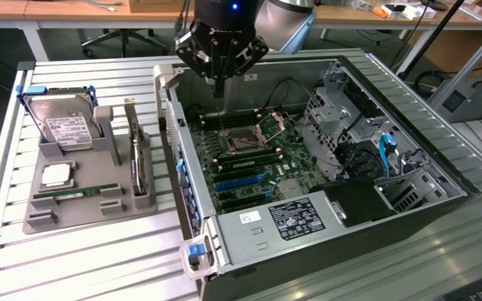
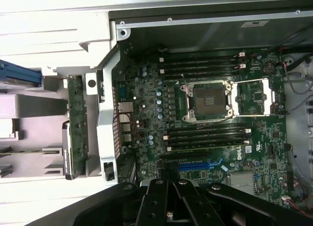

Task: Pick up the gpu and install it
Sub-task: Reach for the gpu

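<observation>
In the exterior view, the open computer case (image 1: 375, 251) takes the centre and 3 o'clock side of the table (image 1: 82, 263), with the holder tray (image 1: 82, 216) just beside it at 9 o'clock. On the tray, the hard drive (image 1: 67, 128) stands at 11 o'clock, the RAM stick (image 1: 73, 194) lies at 7 o'clock, and the gpu (image 1: 138, 157) stands on edge at 3 o'clock, nearest the case. Inside the case the motherboard (image 1: 262, 160) lies flat, with the power supply (image 1: 287, 219) at its 6 o'clock, the drive cage (image 1: 341, 119) at its 3 o'clock and the gripper (image 1: 216, 91) above its 11 o'clock corner.

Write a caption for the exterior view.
Shut claw hangs over the open computer case; the gpu stands in the grey holder.
</observation>
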### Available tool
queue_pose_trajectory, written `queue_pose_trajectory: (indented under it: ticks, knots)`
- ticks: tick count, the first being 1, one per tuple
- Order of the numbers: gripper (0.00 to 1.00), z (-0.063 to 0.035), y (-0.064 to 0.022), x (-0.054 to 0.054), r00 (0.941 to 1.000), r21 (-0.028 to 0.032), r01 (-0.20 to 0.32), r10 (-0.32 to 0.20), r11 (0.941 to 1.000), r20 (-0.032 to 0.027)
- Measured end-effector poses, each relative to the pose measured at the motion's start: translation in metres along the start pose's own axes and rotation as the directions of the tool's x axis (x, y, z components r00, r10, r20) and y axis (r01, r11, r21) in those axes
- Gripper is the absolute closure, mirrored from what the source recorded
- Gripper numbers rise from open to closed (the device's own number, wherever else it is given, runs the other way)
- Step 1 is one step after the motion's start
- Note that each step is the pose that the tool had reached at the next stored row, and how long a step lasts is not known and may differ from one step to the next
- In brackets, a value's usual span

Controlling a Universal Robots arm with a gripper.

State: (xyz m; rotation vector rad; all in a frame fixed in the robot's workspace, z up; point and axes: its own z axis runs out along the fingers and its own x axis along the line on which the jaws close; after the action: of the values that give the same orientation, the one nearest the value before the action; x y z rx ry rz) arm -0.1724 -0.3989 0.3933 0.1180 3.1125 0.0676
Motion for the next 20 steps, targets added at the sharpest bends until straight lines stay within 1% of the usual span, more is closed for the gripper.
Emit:
queue_pose_trajectory:
  ticks: [20]
  knots:
    - [0.89,-0.0003,-0.0007,0.0094,1.0,0.0,0.0,0.0,1.0,0.0]
